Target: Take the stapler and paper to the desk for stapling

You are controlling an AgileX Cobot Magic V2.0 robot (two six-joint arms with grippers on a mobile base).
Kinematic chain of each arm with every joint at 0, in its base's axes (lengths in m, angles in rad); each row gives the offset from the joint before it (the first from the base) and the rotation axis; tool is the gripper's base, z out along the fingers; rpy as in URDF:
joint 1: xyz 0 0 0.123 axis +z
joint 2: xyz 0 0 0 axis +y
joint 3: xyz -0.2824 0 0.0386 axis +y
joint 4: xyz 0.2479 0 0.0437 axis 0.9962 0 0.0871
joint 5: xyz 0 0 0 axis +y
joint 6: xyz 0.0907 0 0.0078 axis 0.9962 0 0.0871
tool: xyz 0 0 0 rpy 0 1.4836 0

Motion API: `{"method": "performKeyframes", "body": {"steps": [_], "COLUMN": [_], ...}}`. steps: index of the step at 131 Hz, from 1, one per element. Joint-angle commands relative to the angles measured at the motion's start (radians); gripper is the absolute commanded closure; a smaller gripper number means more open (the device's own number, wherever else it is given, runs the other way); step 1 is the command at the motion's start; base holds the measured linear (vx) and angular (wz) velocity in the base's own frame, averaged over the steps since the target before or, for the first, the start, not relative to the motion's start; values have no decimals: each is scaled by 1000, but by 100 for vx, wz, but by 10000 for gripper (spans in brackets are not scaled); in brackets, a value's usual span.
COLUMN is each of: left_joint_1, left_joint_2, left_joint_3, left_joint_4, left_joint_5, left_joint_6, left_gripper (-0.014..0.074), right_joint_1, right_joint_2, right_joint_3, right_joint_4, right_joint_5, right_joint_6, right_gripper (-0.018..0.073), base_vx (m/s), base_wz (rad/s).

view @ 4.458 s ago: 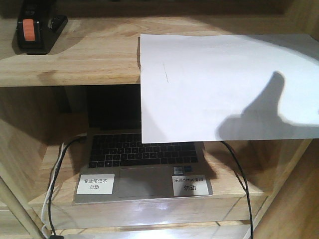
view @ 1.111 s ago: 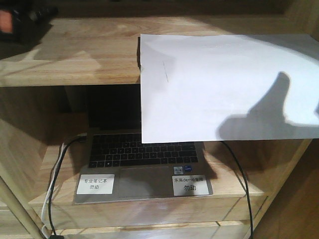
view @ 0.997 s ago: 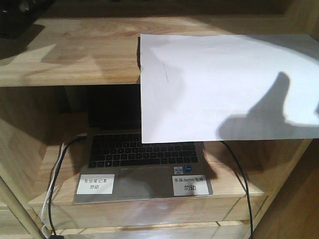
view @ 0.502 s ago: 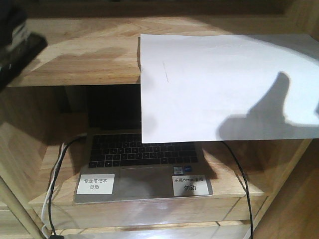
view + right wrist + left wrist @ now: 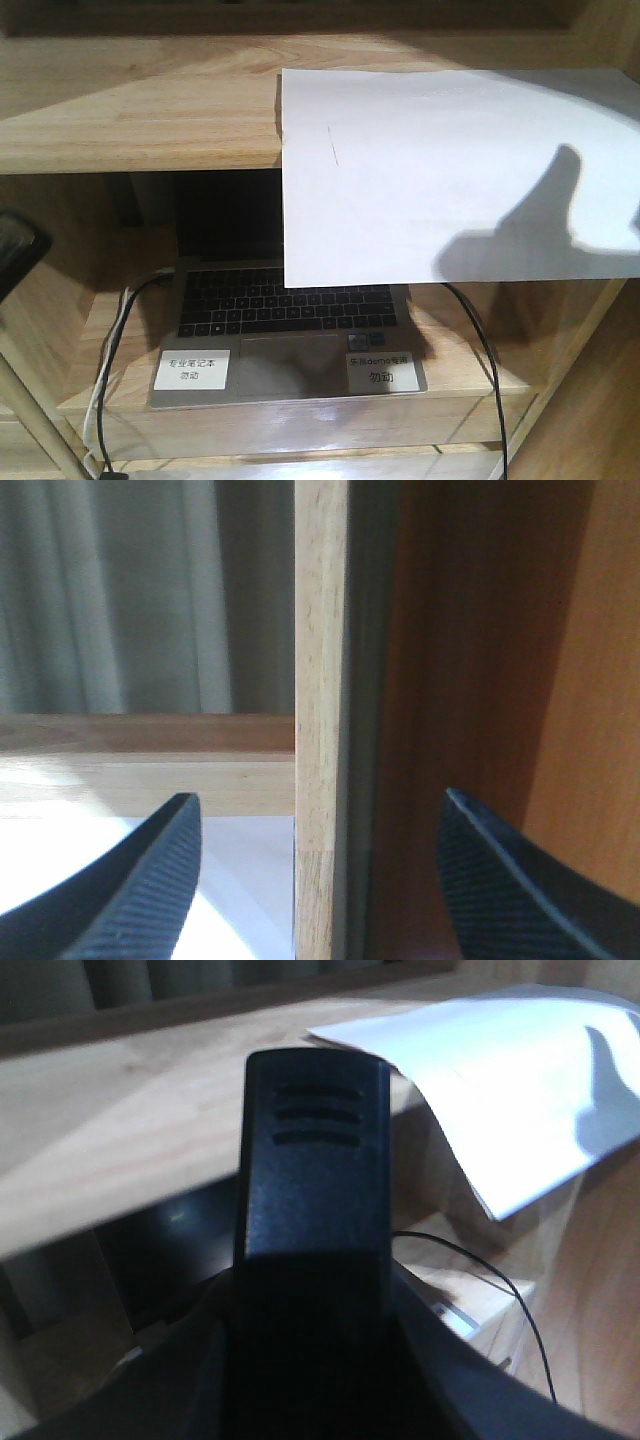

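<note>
The black stapler [image 5: 314, 1150] fills the middle of the left wrist view, three ridges on its top. My left gripper [image 5: 312, 1345] is shut on it, one dark finger on each side. In the front view only a dark shape [image 5: 14, 252] shows at the left edge, below shelf height. The white paper [image 5: 450, 170] lies on the shelf's right part and hangs over its front edge. My right gripper [image 5: 318, 810] is open, with a wooden upright [image 5: 320, 730] between its fingers and the paper [image 5: 250, 870] just below. The desk is out of view.
An open laptop [image 5: 285, 330] with two white labels sits in the lower shelf compartment under the paper. Black and white cables [image 5: 480, 340] run down beside it. A brown side panel [image 5: 500, 680] stands to the right of the upright.
The stapler has left the shelf's left end. The dark shape holding it moved down along the left edge of the front view. The paper has not moved.
</note>
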Motion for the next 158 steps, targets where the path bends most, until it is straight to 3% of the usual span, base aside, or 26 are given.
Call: {"method": "performKeyframes", "body": {"steps": [1,51,158], "left_joint_1": [-6,-6,-6], "left_joint_2": [-54,-213,-222], "left_joint_3": [3,50,50], "left_joint_4": [-13,-12,-12], "left_joint_5": [-110,-59,-68], "left_joint_6": [9,9,9], "left_gripper": [604,604,603], "right_joint_1": [-5,-5,-5], "right_joint_2": [7,7,7], "right_joint_3": [-25,-25,-25], "right_joint_4": [-4,-4,-4], "right_joint_5": [-71,-71,-70], "right_joint_6": [-5,-5,-5], "right_gripper": [90,90,90], "base_vx": [0,0,0], "base_wz": [0,0,0]}}
